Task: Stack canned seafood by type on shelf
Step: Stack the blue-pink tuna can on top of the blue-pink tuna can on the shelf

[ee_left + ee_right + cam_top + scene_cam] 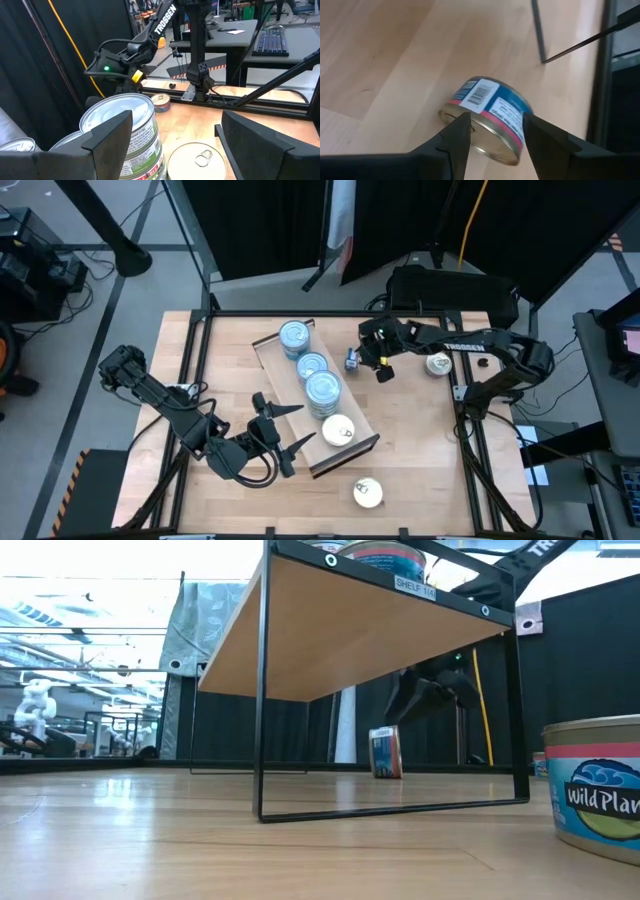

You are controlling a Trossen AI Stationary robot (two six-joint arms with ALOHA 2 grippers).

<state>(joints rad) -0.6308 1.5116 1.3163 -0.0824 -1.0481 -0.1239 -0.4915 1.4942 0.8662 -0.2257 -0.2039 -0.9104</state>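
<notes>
Standing raised above the table (420,470) on thin black legs, the shelf (288,374) carries three stacks of blue-topped tins (311,367) and one gold-topped tin (338,429) at its near end. A hard contact from either arm could shake the frame and shift these stacks.

The left gripper (286,428) waits just beside the shelf's near end, fingers spread wide and empty. The gold-topped tin and the nearest blue stack lie directly ahead of it, so any forward drift would push them along the board.

The right gripper (492,132) is low beside the far side of the shelf, over a blue tin on edge (485,117). Its fingers stand partly apart on either side of the tin, and contact cannot be confirmed.

- Tin on its rim: likely to roll or topple if the fingers close off-centre.
- Curved wall: likely to slip out of a shallow pinch.
- Loose tins: a gold one (368,493) and another (438,363) remain on the table.
</notes>
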